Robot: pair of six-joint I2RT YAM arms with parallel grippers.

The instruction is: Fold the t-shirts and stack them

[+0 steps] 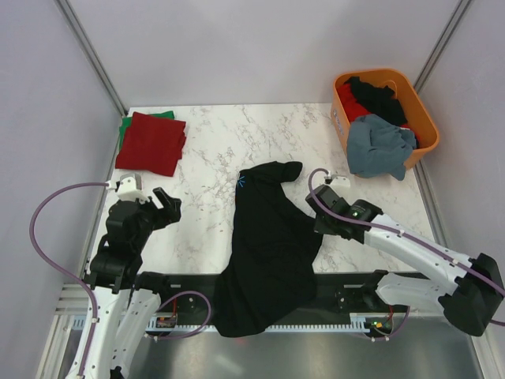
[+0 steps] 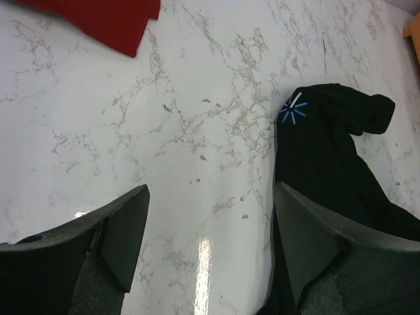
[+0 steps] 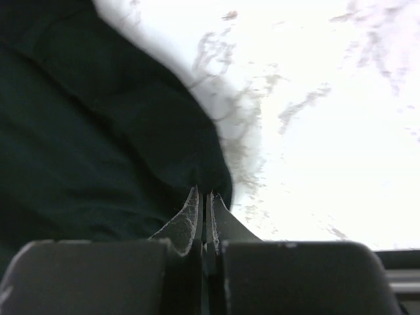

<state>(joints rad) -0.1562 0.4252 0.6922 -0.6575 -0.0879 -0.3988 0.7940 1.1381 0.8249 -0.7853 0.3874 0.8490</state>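
Observation:
A black t-shirt (image 1: 268, 253) lies unfolded mid-table, its lower part hanging over the front edge. A tiny light-blue mark (image 1: 242, 181) sits near its collar, and the left wrist view shows that mark (image 2: 293, 110) too. My right gripper (image 1: 318, 217) is at the shirt's right edge. In the right wrist view my right gripper (image 3: 205, 193) is shut, pinching the black cloth (image 3: 98, 131). My left gripper (image 1: 169, 205) hovers left of the shirt. My left gripper (image 2: 210, 197) is open over bare marble, with the black shirt (image 2: 328, 157) by its right finger.
A folded dark red t-shirt (image 1: 151, 142) lies on a green one (image 1: 125, 126) at the back left. An orange basket (image 1: 427, 118) at the back right holds a grey-blue shirt (image 1: 380, 146), a black one (image 1: 380, 99) and a red one (image 1: 349, 106).

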